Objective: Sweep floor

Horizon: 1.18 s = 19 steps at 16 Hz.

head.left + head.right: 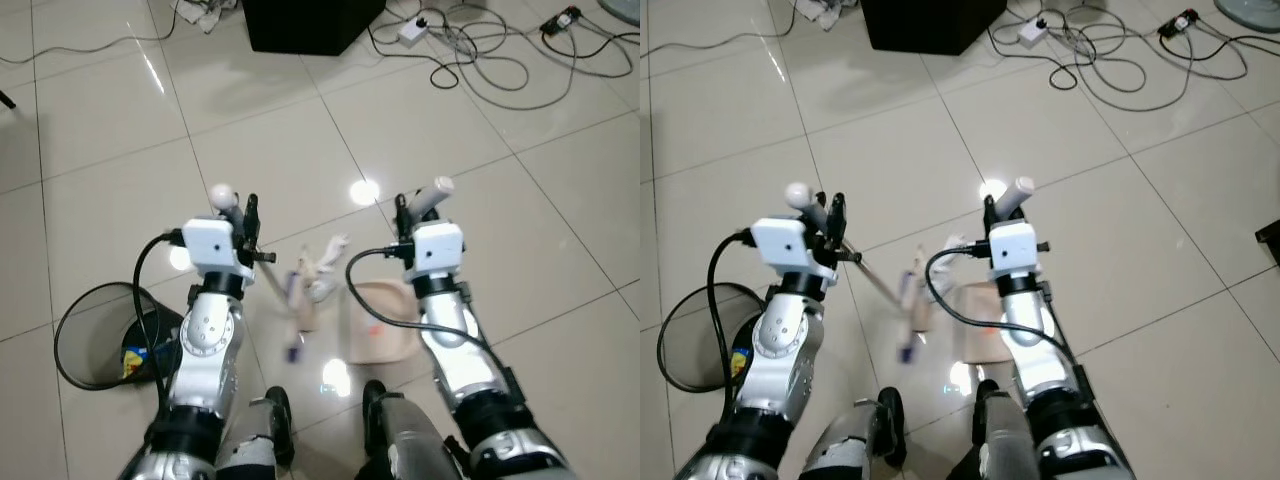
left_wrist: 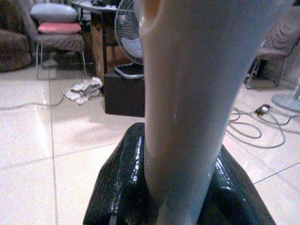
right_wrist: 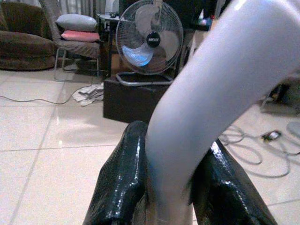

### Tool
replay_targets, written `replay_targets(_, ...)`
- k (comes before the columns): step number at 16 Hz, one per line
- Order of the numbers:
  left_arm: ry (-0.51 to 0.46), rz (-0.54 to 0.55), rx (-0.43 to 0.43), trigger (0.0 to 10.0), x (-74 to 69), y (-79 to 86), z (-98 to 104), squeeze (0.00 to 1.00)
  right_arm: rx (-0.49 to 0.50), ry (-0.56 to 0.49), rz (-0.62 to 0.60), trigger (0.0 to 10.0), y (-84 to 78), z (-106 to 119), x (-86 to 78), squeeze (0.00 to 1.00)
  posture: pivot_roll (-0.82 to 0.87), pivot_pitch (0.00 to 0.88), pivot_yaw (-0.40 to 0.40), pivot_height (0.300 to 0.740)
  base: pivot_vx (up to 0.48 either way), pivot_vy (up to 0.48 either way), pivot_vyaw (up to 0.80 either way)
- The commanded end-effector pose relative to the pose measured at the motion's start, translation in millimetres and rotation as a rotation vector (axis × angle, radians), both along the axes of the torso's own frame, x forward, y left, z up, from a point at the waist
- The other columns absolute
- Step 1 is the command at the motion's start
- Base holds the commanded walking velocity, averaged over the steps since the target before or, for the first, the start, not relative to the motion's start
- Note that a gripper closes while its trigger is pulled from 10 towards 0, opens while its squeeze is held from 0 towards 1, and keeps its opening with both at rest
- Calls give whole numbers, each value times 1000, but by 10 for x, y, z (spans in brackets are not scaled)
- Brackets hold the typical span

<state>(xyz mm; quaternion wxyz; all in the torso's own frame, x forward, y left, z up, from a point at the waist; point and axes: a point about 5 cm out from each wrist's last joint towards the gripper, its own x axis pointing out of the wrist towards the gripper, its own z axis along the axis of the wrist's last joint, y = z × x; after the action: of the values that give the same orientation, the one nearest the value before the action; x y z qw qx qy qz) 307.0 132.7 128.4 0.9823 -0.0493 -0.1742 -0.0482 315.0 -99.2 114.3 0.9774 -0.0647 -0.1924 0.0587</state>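
While the left gripper (image 1: 243,213) pinches the brush handle (image 2: 187,93) and the right gripper (image 1: 410,212) pinches the dustpan handle (image 3: 211,93), the crumpled trash (image 1: 322,268) lies on the floor between them, just beside the dustpan (image 1: 380,325), with the brush head (image 1: 297,300) touching it.

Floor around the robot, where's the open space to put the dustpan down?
Bare tiles lie right of the right gripper and ahead of both, short of the black box. Crowded: cables far right, mesh bin left, debris between grippers.

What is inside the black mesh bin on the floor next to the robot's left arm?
Inside the mesh bin, near its bottom, lies some yellow and blue rubbish; what it is exactly cannot be told. The left arm and its cable cover the bin's near side, so anything there is hidden.
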Motion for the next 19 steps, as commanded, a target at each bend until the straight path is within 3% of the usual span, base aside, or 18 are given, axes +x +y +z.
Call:
replay_targets(1,36,-19,-34,10000,-46,-29,-50,0,38,72,13,10000,62,-157,-63,0,32,362,47,740,0,0,0)
replay_targets(4,32,-82,-43,10000,-131,-76,50,0,40,71,16,10000,82,-159,-58,0,43,344,48,740,0,0,0)
replay_targets(6,32,-202,-18,10000,-242,-81,142,0,51,71,5,10000,49,-144,-26,0,48,324,48,740,0,0,0)
replay_targets(8,31,-240,-16,10000,-256,-40,207,0,56,70,0,10000,22,-143,-20,0,50,311,48,740,0,0,0)
replay_targets(15,0,-233,-28,10000,-92,273,485,0,97,74,-53,10000,-161,-181,-33,0,57,245,63,740,0,0,0)
replay_targets(19,-40,-169,23,10000,64,559,641,0,164,75,-69,10000,-245,-181,-44,0,61,206,65,740,0,0,0)
